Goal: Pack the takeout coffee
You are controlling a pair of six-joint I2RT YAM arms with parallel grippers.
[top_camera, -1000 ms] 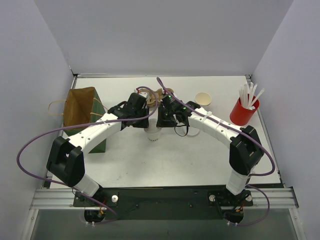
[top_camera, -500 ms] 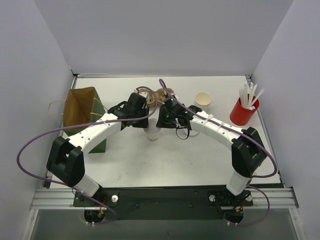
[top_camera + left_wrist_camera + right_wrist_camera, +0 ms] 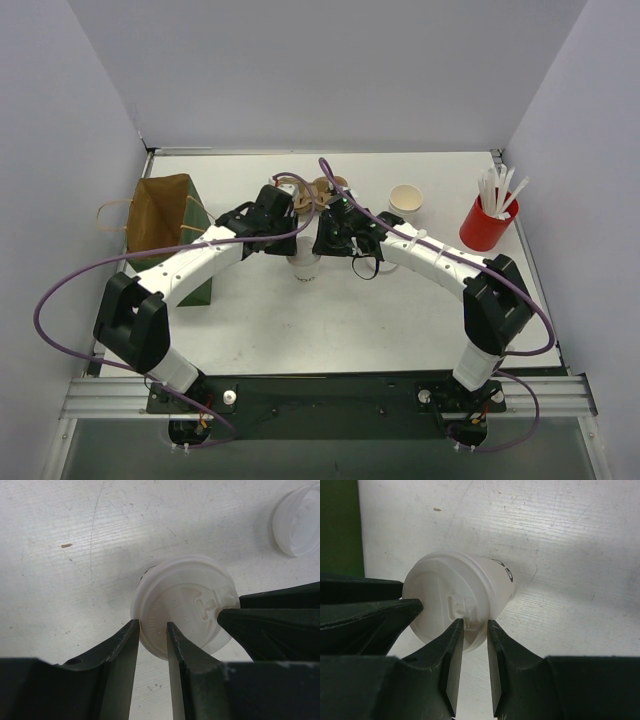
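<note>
over the last second your right arm eased a little outward to the right and then went still; in the last half second almost nothing moved. both claws are now parked on the same thing, the lidded cup [image 3: 306, 265], which stands upright on the desk [image 3: 400, 310] between them, just in front of the brown carrier [image 3: 300, 185].

your left claw [image 3: 152, 625] is about a third open. its narrow slot straddles the rim of the lid [image 3: 185, 605], one finger outside the edge and one over the top. your right claw [image 3: 473, 622] is narrower still and sits at the opposite edge of that lid, by the raised sip tab. you cannot tell from either wrist view whether the fingers truly pinch the plastic or only rest on it.

the stillness reads to me as a pause for seating or checking the lid, so this cup is likely close to ready for the carrier, but nothing is packed yet. the open cup [image 3: 406, 197] waits uncovered further back on the right, well apart, and a loose lid [image 3: 300, 520] lies flat on the desk. the paper bag [image 3: 165, 208] stands at the left with neither cup in it.
</note>
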